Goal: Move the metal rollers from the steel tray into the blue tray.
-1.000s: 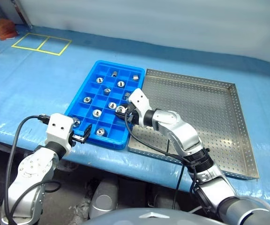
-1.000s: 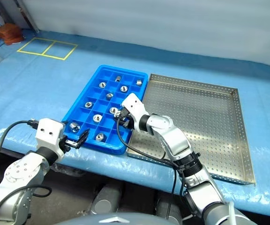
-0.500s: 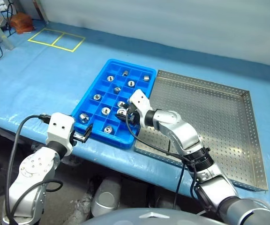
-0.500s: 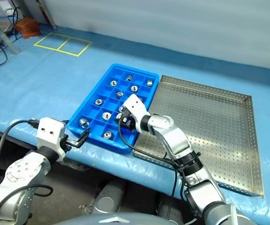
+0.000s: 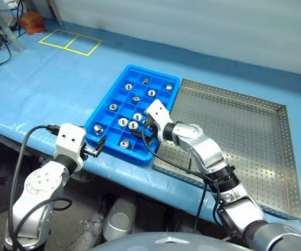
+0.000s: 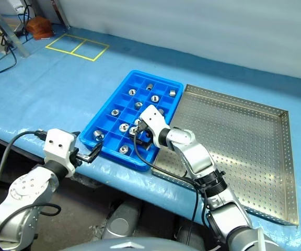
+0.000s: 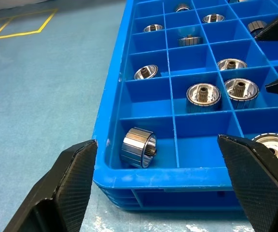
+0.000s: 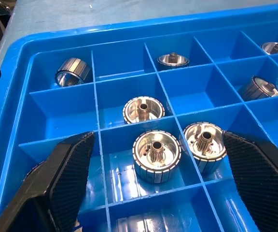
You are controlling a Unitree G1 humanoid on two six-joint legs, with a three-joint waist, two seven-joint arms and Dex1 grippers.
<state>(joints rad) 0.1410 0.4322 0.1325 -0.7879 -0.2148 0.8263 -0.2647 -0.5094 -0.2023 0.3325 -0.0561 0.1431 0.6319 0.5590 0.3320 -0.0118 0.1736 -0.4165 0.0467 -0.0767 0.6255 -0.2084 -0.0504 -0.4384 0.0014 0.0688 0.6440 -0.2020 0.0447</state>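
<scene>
Hovering over the blue tray (image 5: 120, 89), the right gripper (image 5: 144, 127) spreads its fingers wide and empty above an upright roller (image 8: 156, 154) standing in its compartment, the steel tray (image 5: 234, 130) beside it bare, the left gripper (image 5: 99, 147) open by the near rim.

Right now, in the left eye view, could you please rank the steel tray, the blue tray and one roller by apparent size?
1. Steel tray, largest.
2. Blue tray.
3. Roller, by far the smallest.

no readable text, labels, numbers
</scene>
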